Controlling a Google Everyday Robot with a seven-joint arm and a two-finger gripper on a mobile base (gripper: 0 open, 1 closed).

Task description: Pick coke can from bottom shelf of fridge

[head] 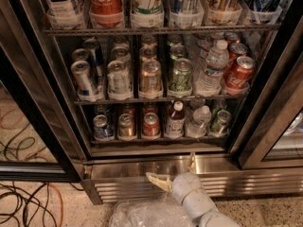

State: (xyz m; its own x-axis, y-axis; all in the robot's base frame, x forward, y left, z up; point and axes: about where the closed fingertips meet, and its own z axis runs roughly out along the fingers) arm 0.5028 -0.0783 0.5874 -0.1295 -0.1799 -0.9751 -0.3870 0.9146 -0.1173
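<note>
Approaching, the tool (170, 166) is hovering empty, fingers (157, 180) spread wide, before the steel base of the tall black-framed fridge (123, 169), and is likely needing to rise and reach toward the small red, silver-topped coke can (151, 125) standing mid-row on the dim wire bottom shelf (162, 139).
</note>
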